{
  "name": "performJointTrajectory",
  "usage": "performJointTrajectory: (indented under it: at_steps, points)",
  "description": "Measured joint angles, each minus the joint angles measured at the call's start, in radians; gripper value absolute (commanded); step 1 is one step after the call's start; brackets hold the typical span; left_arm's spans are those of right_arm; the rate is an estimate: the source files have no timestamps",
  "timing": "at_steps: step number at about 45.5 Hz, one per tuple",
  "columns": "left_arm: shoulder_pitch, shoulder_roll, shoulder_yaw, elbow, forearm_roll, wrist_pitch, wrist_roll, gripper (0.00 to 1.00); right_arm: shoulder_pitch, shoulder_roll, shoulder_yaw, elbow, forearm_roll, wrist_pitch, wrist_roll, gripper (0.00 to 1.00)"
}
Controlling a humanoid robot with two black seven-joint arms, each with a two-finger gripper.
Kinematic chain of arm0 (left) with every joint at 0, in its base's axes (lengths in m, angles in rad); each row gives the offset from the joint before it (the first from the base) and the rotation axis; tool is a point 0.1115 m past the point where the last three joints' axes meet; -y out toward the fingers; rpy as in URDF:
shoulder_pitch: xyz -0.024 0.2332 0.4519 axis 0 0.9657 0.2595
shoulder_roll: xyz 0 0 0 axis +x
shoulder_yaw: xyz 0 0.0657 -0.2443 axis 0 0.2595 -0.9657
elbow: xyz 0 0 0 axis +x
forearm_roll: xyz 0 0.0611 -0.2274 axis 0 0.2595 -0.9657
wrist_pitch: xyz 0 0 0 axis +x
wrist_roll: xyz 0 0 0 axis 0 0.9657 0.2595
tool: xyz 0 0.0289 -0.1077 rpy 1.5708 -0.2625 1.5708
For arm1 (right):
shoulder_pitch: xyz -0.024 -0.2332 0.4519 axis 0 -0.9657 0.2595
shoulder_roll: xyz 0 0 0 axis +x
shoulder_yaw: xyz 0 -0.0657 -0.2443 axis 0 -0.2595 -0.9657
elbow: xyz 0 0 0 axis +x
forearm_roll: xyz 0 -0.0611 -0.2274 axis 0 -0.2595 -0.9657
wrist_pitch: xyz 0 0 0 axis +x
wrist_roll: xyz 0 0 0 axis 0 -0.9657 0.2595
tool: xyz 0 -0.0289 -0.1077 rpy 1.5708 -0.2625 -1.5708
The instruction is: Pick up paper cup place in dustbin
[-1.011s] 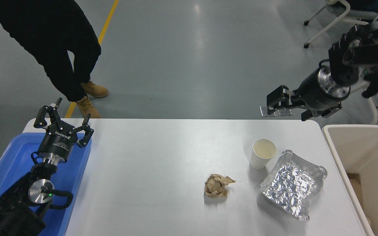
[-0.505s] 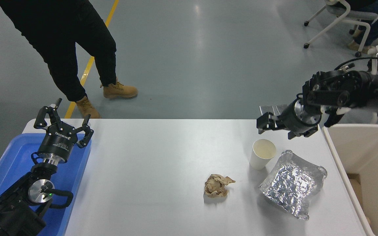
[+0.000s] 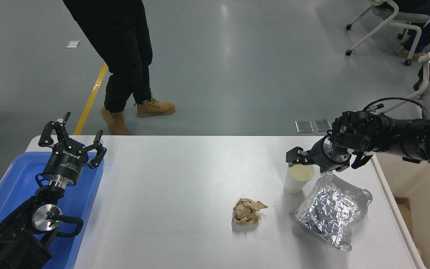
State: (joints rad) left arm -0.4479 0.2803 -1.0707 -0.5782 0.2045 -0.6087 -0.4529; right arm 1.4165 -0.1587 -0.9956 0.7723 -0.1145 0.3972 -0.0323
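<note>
The right gripper [image 3: 292, 157] hangs just over the far rim of the paper cup [image 3: 297, 180]; I cannot tell how far its fingers are parted. The cup stands upright on the table [image 3: 170, 194] (just left of a foil tray [image 3: 330, 211]), with the dustbin [image 3: 429, 209] at the right. The left gripper [image 3: 71, 136] sits parked far left, fingers spread and empty.

- The left gripper [image 3: 72, 140] points away from the camera at the lower left, fingers spread.
- The right gripper [image 3: 293, 157] points nearly straight down, its arm coming in from the right edge.

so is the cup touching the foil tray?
Apart. Head view shows a strip of white table between the cup and the foil tray.
</note>
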Motion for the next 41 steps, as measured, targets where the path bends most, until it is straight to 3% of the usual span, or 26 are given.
performJointTrajectory:
  at_steps: [8, 16, 29, 37, 41]
  points:
    - [0.0, 0.0, 0.0, 0.0, 0.0, 0.0, 0.0, 0.98, -0.018, 0.003, 0.001, -0.012, 0.0, -0.014, 0.0, 0.98]
    - [0.0, 0.0, 0.0, 0.0, 0.0, 0.0, 0.0, 0.98, -0.041, 0.004, 0.0, -0.028, -0.001, -0.027, 0.0, 0.89]
    - [0.0, -0.001, 0.0, 0.0, 0.0, 0.0, 0.0, 0.98, -0.08, 0.005, -0.002, -0.068, -0.002, -0.034, 0.0, 0.39]
    - [0.0, -0.001, 0.0, 0.0, 0.0, 0.0, 0.0, 0.98, -0.092, 0.006, -0.002, -0.077, -0.002, -0.035, 0.0, 0.19]
    - [0.0, -0.001, 0.0, 0.0, 0.0, 0.0, 0.0, 0.98, -0.095, 0.006, -0.002, -0.079, -0.002, -0.035, 0.0, 0.0]
